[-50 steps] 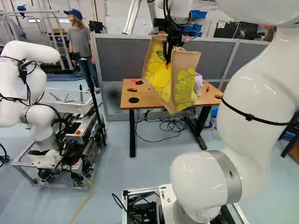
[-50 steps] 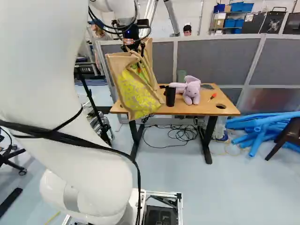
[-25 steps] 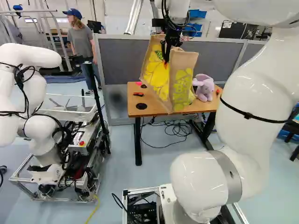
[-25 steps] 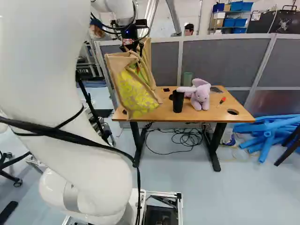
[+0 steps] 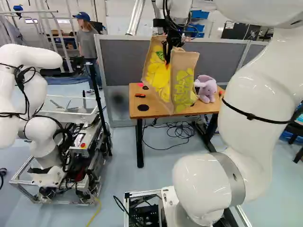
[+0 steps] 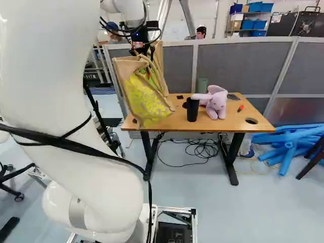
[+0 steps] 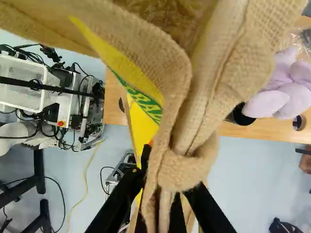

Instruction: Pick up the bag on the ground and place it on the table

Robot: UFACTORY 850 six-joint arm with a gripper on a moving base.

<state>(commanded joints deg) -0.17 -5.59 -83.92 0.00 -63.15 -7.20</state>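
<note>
Reaching ahead, arm [image 5: 258, 99] high, claw [image 5: 167, 59] pointing down and clamped on the bag [image 5: 183, 90].

The table [image 6: 230, 122] bears a plush toy [image 6: 217, 105], black cup [image 6: 192, 110] and screwdriver [image 6: 240, 108].

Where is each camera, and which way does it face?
Left base view: behind the arm, left, facing ahead to table and bag; arm at right.
Right base view: behind it, right, same way; arm at left.
Wrist view: above the gripper, looking down along it, past the bag; fingers show.
All share bag, table, stuffed rabbit.
</note>
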